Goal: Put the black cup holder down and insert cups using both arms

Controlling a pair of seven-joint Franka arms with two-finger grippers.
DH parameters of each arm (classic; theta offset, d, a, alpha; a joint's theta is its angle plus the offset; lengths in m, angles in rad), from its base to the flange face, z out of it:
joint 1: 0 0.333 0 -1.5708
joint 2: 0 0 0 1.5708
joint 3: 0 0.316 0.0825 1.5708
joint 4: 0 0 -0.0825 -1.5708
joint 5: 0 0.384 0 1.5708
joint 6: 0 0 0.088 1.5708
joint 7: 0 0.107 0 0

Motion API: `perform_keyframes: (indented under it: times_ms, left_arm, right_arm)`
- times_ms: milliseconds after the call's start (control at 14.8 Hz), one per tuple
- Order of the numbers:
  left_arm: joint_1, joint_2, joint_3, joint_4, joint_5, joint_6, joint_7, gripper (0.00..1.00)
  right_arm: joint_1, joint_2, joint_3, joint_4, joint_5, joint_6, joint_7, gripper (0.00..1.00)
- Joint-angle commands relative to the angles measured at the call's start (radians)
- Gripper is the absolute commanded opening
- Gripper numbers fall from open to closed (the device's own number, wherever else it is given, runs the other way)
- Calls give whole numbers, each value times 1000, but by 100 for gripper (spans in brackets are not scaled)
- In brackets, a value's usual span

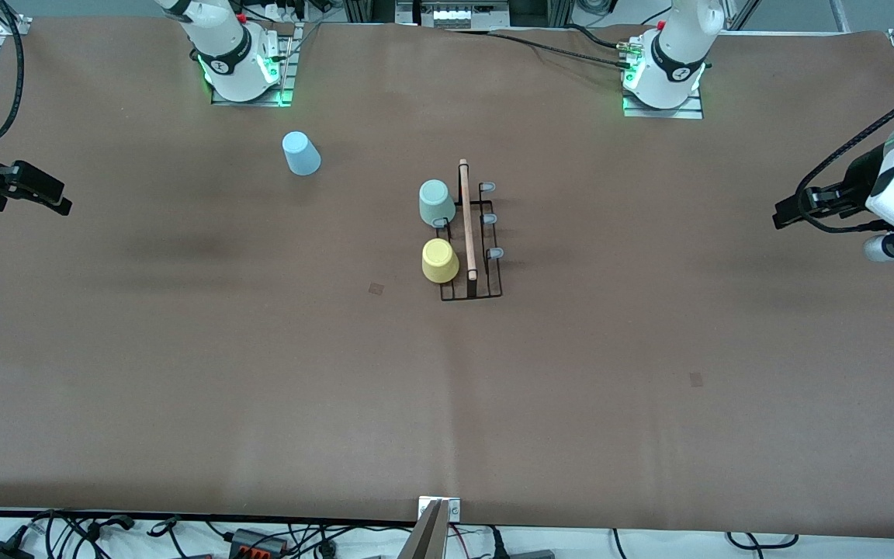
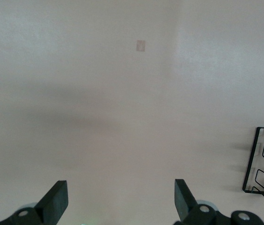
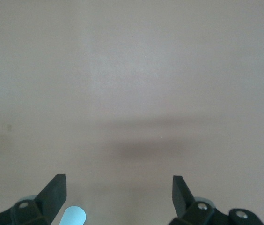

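So the black cup holder (image 1: 472, 247) is sitting about mid-table on the brown table cover (image 1: 571, 388), with its wooden rod handle (image 1: 466, 220) running along the middle, pointing from my bases toward the front camera. Two cups are already upside down on its pegs, both on the side toward my right arm's end: the green cup (image 1: 436, 202) on a peg nearer my bases, and the yellow cup (image 1: 440, 260) next to it, nearer the front camera. The three grey-tipped pegs (image 1: 490, 220) on the side toward my left arm's end are bare. The blue cup (image 1: 301, 153) isn't on the rack, it's on the table well apart from it, toward my right arm's end and closer to my bases, mouth down and looking a bit tilted. My left gripper (image 1: 784, 211) hangs over the table edge at my left arm's end, jaws spread wide with nothing between them; in my left wrist view the fingers (image 2: 55, 200) stand far apart over bare cover, with a corner of the rack's wire base (image 2: 263, 161) just peeking in. My right gripper (image 1: 55, 200) is the same deal at my right arm's end, wide open and empty, and my right wrist view shows a sliver of the blue cup (image 3: 73, 216) by one finger (image 3: 52, 194). Labels: each base collar carries a small round logo I can't read, and there's no readable writing on the cups or rack.
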Motion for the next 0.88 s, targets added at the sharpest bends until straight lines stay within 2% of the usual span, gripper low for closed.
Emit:
perform_keyframes:
  times_ms: [0,814]
  left_arm:
    - [9,-19,8,-15,-16,-7,25,100]
    - [9,-19,8,-15,-16,-7,25,100]
  right_arm:
    - [-1,6,6,15,-12,-6,-13,100]
    - [-9,6,10,9,-9,-23,-11,100]
